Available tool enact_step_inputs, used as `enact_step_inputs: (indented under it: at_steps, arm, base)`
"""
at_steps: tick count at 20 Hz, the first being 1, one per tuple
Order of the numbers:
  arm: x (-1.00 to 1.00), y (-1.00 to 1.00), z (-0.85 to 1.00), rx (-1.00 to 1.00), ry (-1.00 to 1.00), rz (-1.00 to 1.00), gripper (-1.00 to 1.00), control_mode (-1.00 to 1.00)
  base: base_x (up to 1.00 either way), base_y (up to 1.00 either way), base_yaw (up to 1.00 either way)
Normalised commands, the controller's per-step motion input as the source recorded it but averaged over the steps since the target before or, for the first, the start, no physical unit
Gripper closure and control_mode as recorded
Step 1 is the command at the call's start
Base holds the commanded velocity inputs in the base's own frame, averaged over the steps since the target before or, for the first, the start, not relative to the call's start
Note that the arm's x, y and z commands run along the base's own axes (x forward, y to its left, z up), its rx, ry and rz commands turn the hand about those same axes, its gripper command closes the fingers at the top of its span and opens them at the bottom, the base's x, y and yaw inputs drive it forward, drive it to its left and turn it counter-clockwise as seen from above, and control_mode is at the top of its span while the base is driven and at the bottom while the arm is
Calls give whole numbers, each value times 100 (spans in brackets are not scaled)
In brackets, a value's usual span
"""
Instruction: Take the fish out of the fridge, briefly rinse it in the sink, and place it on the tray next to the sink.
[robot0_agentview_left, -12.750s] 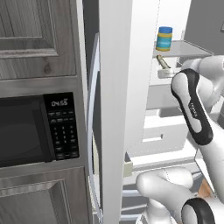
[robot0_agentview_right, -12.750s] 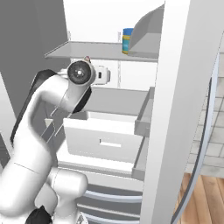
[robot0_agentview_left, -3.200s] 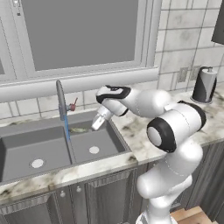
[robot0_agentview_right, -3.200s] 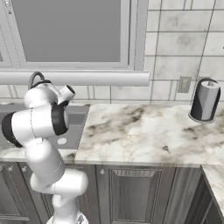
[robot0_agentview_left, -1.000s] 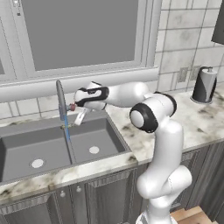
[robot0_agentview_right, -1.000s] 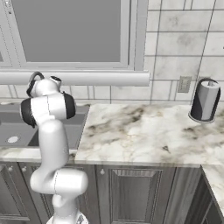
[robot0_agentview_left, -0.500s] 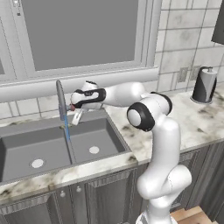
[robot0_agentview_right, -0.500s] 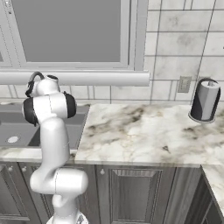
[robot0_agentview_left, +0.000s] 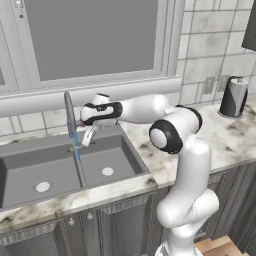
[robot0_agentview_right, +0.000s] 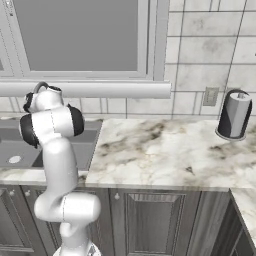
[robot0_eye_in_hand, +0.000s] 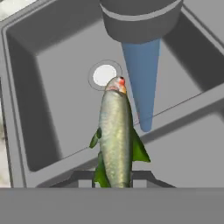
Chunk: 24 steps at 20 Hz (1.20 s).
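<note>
Hand view: gripper (robot0_eye_in_hand: 113, 178) clamps the silvery, olive-tinted fish (robot0_eye_in_hand: 115, 140), green-finned, beside blue water over the sink (robot0_eye_in_hand: 48, 52).

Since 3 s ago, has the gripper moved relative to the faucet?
Yes. In the left base view the gripper, shut on the fish, has shifted slightly down and toward the front of the sink, staying beside the faucet and its water stream.
</note>
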Motion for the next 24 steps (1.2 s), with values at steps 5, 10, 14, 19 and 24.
enact_step_inputs:
  at_steps: [5, 10, 14, 19, 24]
  arm:
    - [-49, -21, 47, 5, -2, -15, 100, -100]
    - [-52, -59, 100, 7, 0, -35, 100, -100]
    - [-81, -89, 100, 2, 9, -41, 100, -100]
    - [-100, -79, 88, -7, 3, -34, 100, -100]
    - [-100, -35, 58, -24, -3, -35, 100, -100]
  base:
    - [0, 0, 0]
    - [0, 0, 0]
    - [0, 0, 0]
    - [0, 0, 0]
    - [0, 0, 0]
